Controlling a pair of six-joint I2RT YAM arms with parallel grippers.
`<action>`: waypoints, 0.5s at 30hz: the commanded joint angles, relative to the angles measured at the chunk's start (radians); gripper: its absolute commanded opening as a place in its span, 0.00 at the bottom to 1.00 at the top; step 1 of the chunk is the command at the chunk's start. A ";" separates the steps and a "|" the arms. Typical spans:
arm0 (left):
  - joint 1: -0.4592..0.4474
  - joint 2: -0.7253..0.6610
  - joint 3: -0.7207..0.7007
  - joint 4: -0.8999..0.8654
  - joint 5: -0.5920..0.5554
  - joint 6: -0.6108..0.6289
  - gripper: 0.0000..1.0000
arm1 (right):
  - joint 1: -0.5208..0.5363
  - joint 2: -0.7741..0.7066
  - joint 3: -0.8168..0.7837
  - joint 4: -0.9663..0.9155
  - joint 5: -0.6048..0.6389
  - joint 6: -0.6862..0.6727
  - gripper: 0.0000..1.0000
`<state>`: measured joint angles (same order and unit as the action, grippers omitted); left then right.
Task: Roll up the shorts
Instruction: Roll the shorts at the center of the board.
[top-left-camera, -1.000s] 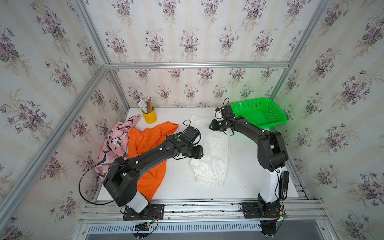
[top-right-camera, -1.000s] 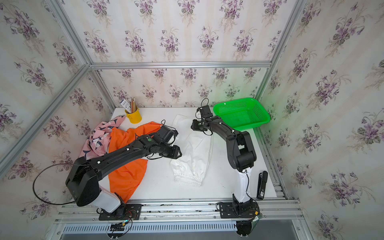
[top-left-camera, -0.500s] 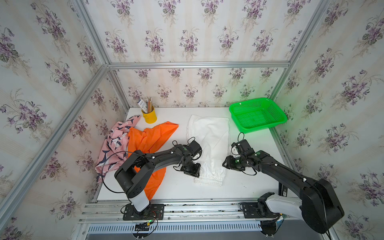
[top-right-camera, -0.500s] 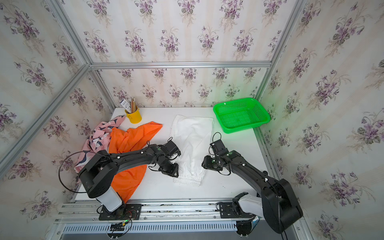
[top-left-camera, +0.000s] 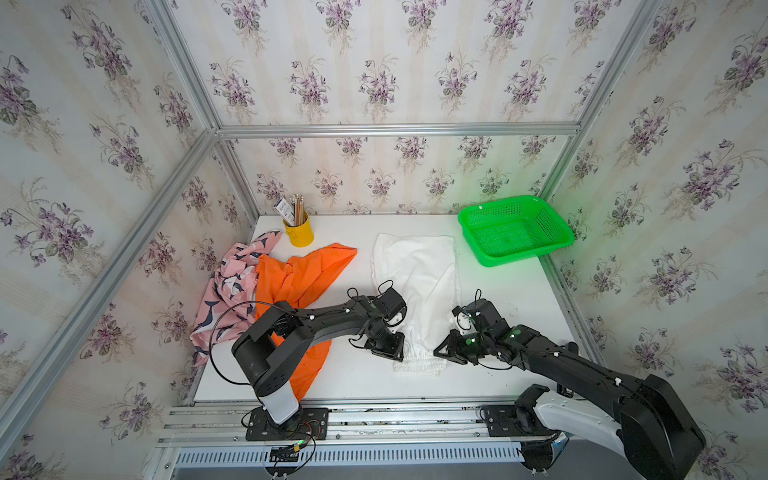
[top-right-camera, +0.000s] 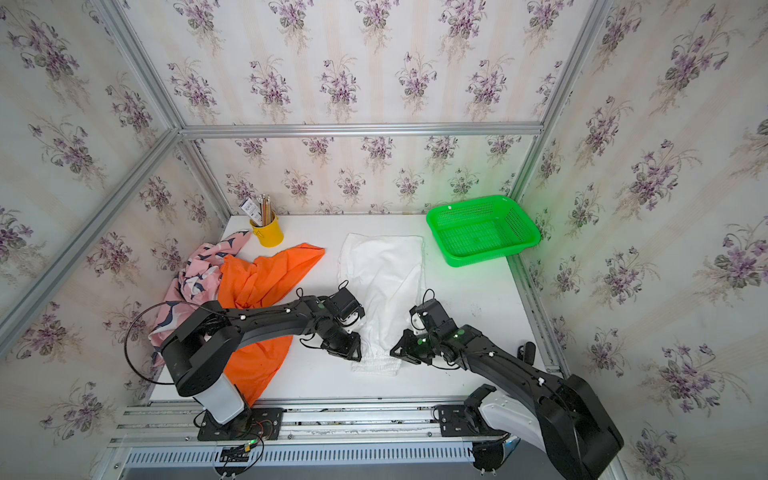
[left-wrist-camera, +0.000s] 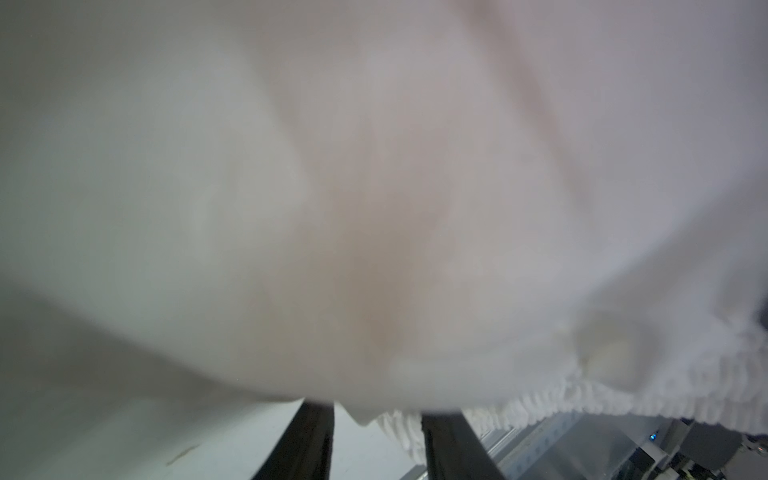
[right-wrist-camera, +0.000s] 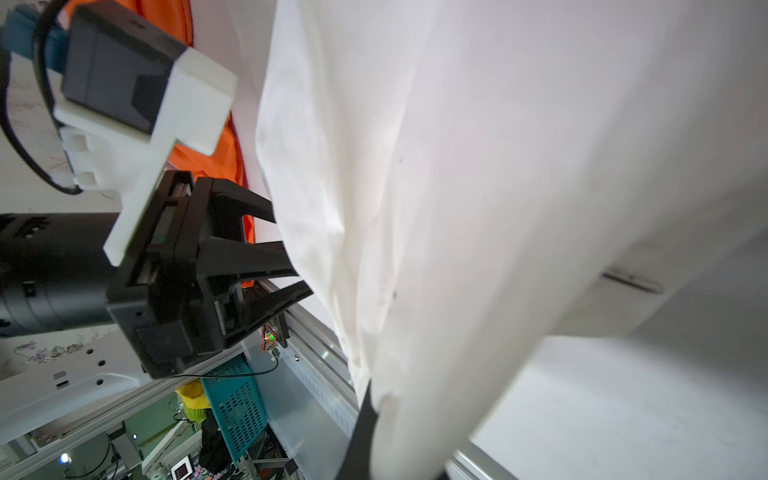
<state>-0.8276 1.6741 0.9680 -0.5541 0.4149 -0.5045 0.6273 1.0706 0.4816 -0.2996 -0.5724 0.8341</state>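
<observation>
Both claws sit at the near end of the white shorts (top-left-camera: 419, 270), one at each corner of the gathered waistband (top-left-camera: 419, 366). The right claw (top-left-camera: 441, 354) is pressed together on the right corner, and its wrist view shows white cloth draped up over a finger (right-wrist-camera: 360, 419), so it looks to be pinching that corner. The left claw (top-left-camera: 395, 353) is at the left corner with its fingers (left-wrist-camera: 309, 440) partly apart and the waistband edge between them; whether it really grips I cannot tell. The white shorts lie flat in the middle of the table (top-left-camera: 513, 299), legs pointing far. The orange shorts (top-left-camera: 303, 274) and the pink shorts (top-left-camera: 232, 282) lie crumpled together on the left, and a green basket (top-left-camera: 511, 200) stands at the far right. The step in hand seems to be taking hold of the waistband to start the first roll, so little of the task is done. Next, the left claw probably needs to close firmly on its corner. Then both should lift slightly and turn the waistband over toward the far side together, keeping level so the roll starts tight and straight rather than skewed.
</observation>
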 joint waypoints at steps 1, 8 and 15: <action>-0.015 -0.056 0.015 -0.047 -0.132 0.037 0.49 | 0.004 -0.015 0.028 -0.021 -0.014 0.024 0.00; -0.209 -0.232 0.053 -0.076 -0.394 0.247 0.65 | 0.009 0.013 0.108 0.031 -0.008 0.086 0.00; -0.391 -0.196 0.065 -0.034 -0.653 0.309 0.77 | 0.014 0.064 0.176 0.018 -0.026 0.077 0.00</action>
<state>-1.2011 1.4578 1.0298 -0.6060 -0.0765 -0.2359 0.6384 1.1271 0.6411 -0.2832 -0.5873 0.9131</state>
